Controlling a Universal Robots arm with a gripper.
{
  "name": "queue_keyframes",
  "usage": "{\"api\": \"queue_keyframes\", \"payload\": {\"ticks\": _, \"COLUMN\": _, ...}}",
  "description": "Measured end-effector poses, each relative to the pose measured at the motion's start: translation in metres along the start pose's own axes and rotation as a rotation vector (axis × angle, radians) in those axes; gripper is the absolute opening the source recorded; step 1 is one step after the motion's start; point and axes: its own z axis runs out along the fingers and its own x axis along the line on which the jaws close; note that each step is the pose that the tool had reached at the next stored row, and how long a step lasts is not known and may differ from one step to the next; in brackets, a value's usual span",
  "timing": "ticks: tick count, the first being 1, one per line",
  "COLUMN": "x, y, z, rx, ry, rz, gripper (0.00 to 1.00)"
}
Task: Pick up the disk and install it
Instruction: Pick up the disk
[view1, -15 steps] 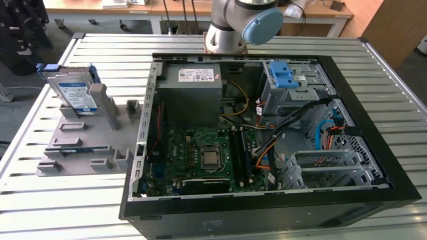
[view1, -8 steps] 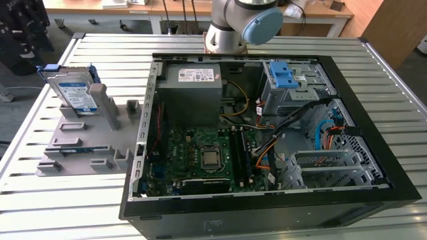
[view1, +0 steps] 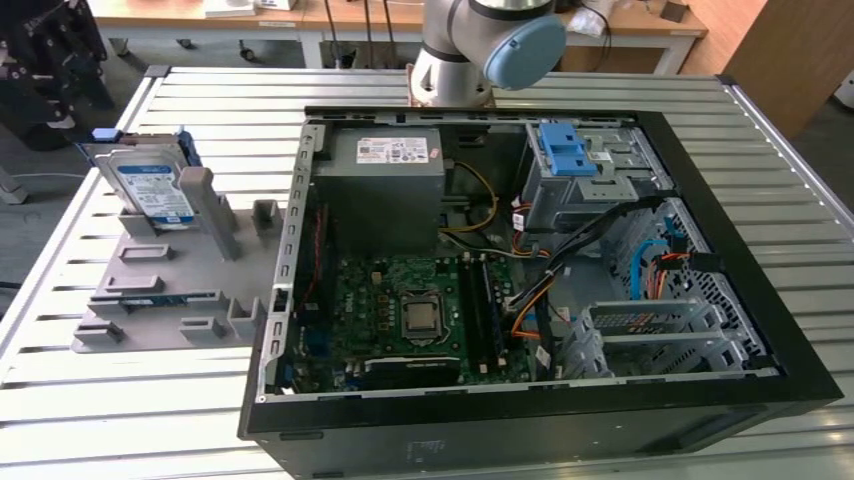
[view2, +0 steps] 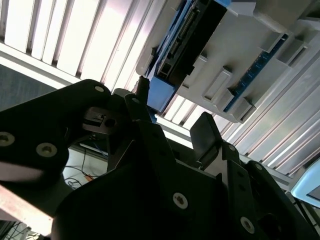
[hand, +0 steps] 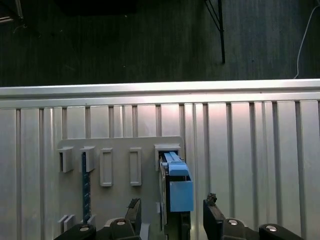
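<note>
The disk (view1: 150, 180), a silver drive with a white-and-blue label and blue rails, stands on edge in a slot of the grey holder plate (view1: 160, 300) at the exterior view's left. In the first wrist view the disk's blue top edge (hand: 177, 187) lies between the two dark fingertips of my gripper (hand: 172, 202), which is open and above it, with a gap on each side. The second wrist view has the disk's dark connector end (view2: 192, 32) beyond the open gripper (view2: 172, 107). Nothing is held.
An open black computer case (view1: 747, 400) takes up the middle and right of the slatted metal table (view1: 107, 420). Inside are a grey power-supply box (view1: 387, 185), a motherboard (view1: 414, 315) and a drive cage with blue latch tabs (view1: 567, 150). Beyond the holder the table's edge (hand: 160, 90) drops to dark floor.
</note>
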Motion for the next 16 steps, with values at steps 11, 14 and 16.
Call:
{"api": "queue_keyframes", "payload": {"ticks": 11, "x": 0.0001, "y": -0.0001, "z": 0.0085, "rx": 0.0002, "ry": 0.0000, "rz": 0.000, "gripper": 0.60}}
{"api": "queue_keyframes", "payload": {"ticks": 14, "x": 0.0001, "y": -0.0002, "z": 0.0109, "rx": 0.0002, "ry": 0.0000, "rz": 0.000, "gripper": 0.60}}
{"api": "queue_keyframes", "payload": {"ticks": 16, "x": 0.0001, "y": -0.0002, "z": 0.0121, "rx": 0.0002, "ry": 0.0000, "rz": 0.000, "gripper": 0.60}}
